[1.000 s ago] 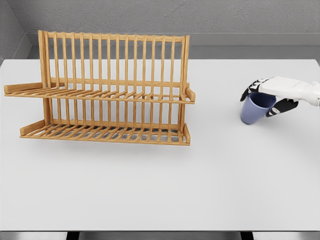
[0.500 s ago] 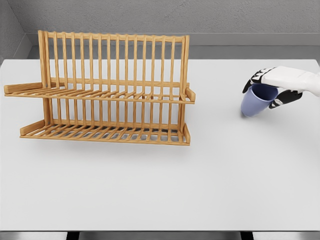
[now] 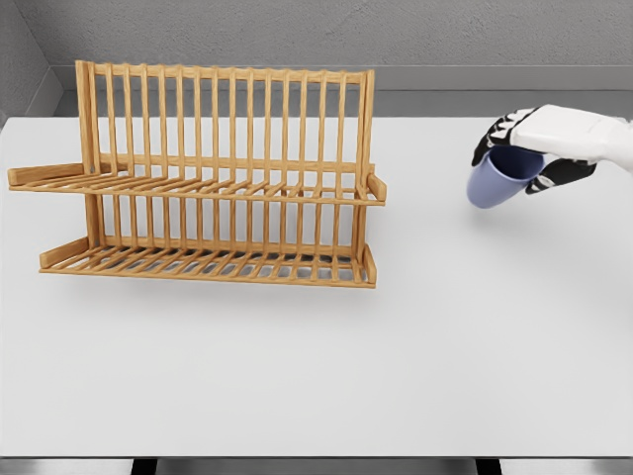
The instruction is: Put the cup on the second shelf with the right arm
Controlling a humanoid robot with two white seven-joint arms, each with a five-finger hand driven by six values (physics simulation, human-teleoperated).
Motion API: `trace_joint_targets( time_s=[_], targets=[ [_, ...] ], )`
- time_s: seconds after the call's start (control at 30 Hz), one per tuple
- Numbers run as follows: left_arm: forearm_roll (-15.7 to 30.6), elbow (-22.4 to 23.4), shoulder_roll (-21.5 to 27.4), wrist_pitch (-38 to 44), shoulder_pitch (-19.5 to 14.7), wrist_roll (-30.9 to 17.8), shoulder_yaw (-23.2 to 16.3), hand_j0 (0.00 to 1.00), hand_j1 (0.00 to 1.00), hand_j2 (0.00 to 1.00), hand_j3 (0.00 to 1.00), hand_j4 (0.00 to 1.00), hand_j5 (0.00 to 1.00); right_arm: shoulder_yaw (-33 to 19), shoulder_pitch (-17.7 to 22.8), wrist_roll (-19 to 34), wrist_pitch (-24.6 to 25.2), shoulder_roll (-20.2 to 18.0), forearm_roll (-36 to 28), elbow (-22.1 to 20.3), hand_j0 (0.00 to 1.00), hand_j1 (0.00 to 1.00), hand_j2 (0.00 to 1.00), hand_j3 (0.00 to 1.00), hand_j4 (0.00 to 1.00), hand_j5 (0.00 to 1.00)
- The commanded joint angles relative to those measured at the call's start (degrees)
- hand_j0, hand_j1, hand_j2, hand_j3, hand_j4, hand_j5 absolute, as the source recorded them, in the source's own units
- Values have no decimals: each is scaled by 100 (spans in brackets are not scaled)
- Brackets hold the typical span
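Carrying a blue cup (image 3: 492,182) at the upper right of the frame, the robot's right hand (image 3: 534,148) grips it at the rim, dark fingers (image 3: 489,140) wrapped over the top edge, the white forearm entering from the right border. The cup hangs tilted, its mouth turned up toward the palm and its base pointing down and left, apparently clear of the white table (image 3: 316,376) with a faint shadow beneath it, though the gap is hard to judge from this angle. The wooden dish rack (image 3: 213,178) stands well apart at the left, its upper shelf (image 3: 198,185) a slatted ledge running between the tall uprights.

To do this step well, the hand should likely travel left at a height above that upper ledge, approach from the open front rather than across the uprights, and level the cup before lowering it onto the slats. The cup is a plain, smooth, periwinkle-blue tumbler; no handle shows.
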Motion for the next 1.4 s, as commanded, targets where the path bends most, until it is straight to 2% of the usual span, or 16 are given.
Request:
trace_joint_targets(
  time_s=[0.0,0.37,0.5,0.67,0.9,1.07,1.37],
  targets=[
    [1,-1,0,0,0,-1,1,100,100,100,100,100,100,-42,0,-4,9,-7,-28,-86,65,65,65,65,65,65],
    [1,-1,0,0,0,-1,1,100,100,100,100,100,100,-507,-26,-4,71,-25,-28,-657,65,65,65,65,65,65],
    [1,-1,0,0,0,-1,1,100,100,100,100,100,100,-859,0,-4,71,-77,-28,-885,65,65,65,65,65,65],
    [1,-1,0,0,0,-1,1,100,100,100,100,100,100,-868,-18,-4,62,-69,-28,-1061,65,65,65,65,65,65],
    [1,-10,0,0,0,-1,1,100,100,100,100,100,100,-859,-18,-4,79,-69,-36,-1764,65,65,65,65,65,65],
    [1,-1,0,0,0,-1,1,100,100,100,100,100,100,-842,-26,-4,44,2,-36,-1773,65,65,65,65,65,65],
    [1,-1,0,0,0,-1,1,100,100,100,100,100,100,-771,-149,-4,-26,345,-45,-1773,65,65,65,65,65,65]
  ],
)
